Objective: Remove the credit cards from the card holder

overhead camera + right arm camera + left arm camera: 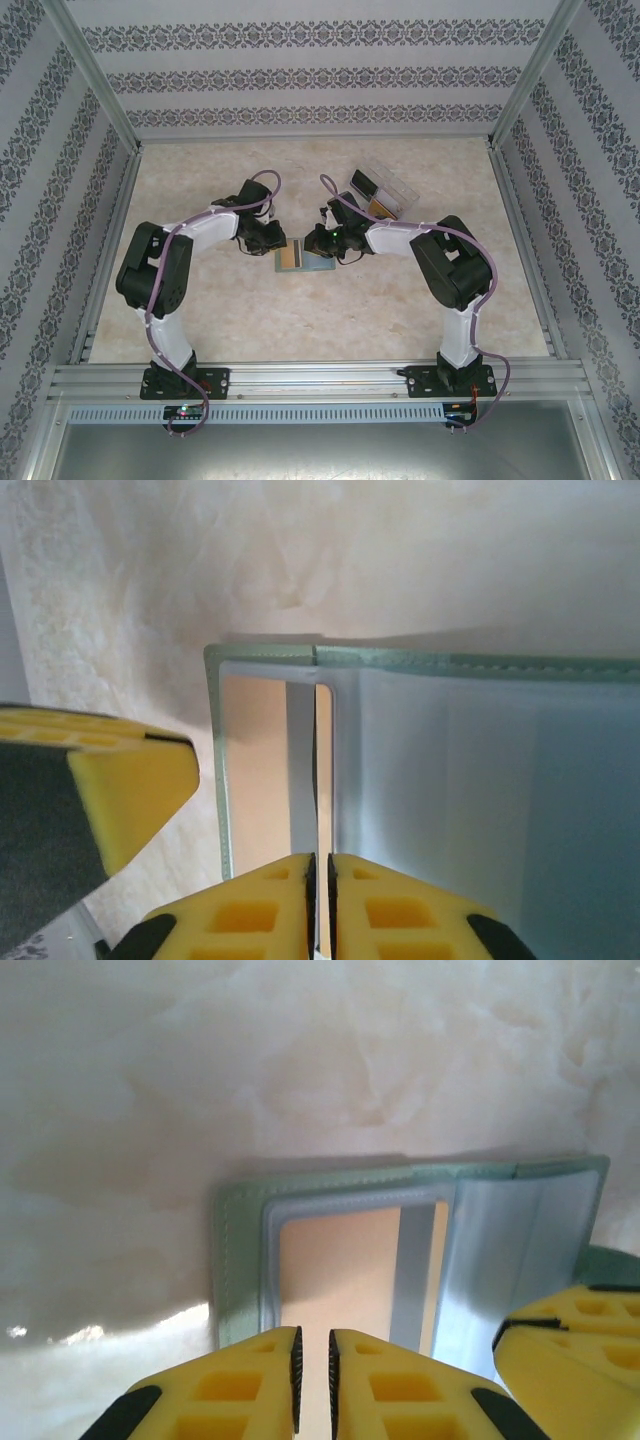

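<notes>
The grey-green card holder point(318, 262) lies open mid-table between both grippers. A golden-yellow credit card point(290, 257) fills its left panel behind a clear window point(335, 1270), crossed by a grey stripe point(415, 1270). My left gripper point(268, 240) hovers over that panel, its jaws point(312, 1360) nearly together with nothing between them. My right gripper point(333, 245) is slightly open around a thin pale leaf point(520, 1250) standing up at the holder's fold, seen edge-on as a dark line point(316, 780). I cannot tell whether that leaf is a sleeve or a pale card.
A clear plastic box point(382, 192) with cards in it sits at the back right, just behind the right arm. Patterned walls and metal frame rails enclose the marble-look table point(250, 320). The two grippers are about a card's width apart over the holder.
</notes>
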You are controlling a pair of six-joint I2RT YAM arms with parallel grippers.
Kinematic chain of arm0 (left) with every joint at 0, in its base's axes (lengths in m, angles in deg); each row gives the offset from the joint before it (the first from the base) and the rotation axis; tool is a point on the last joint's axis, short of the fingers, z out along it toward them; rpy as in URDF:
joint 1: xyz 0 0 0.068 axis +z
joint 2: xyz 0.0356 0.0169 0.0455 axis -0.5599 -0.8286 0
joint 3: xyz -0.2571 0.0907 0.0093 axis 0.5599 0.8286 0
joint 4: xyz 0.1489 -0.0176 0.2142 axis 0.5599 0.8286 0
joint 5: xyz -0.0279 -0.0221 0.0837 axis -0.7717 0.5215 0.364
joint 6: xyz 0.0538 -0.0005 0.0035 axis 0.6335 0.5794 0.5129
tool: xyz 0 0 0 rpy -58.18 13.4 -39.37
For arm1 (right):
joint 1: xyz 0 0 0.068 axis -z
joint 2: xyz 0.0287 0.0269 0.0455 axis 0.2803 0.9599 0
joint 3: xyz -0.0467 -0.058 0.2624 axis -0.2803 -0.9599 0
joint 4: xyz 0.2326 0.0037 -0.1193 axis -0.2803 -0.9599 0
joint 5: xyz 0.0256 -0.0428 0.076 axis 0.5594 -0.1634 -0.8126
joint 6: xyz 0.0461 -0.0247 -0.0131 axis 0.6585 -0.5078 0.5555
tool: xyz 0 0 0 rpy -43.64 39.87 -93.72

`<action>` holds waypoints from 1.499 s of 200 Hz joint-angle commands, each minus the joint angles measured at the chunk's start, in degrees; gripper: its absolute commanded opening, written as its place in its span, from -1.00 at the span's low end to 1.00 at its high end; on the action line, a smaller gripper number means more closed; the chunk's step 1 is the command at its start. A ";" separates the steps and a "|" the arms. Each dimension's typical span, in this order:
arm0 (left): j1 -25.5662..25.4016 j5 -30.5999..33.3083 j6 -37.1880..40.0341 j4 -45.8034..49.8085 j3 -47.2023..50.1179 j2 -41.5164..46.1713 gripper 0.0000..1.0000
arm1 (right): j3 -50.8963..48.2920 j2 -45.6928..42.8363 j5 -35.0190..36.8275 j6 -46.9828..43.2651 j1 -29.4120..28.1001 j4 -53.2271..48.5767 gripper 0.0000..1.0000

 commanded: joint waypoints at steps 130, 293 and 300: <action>-1.33 -2.32 -2.23 -1.00 2.50 -0.15 -0.79 | 1.50 3.13 -1.17 0.19 -0.60 -2.77 -0.51; -1.43 -2.94 -3.07 -2.12 3.55 -2.84 -0.81 | 1.85 4.97 -5.86 0.47 -0.64 1.44 -0.75; -1.45 -2.92 -3.03 -2.08 3.47 -2.81 -0.81 | 1.91 4.97 -5.99 0.47 -0.69 1.49 -0.77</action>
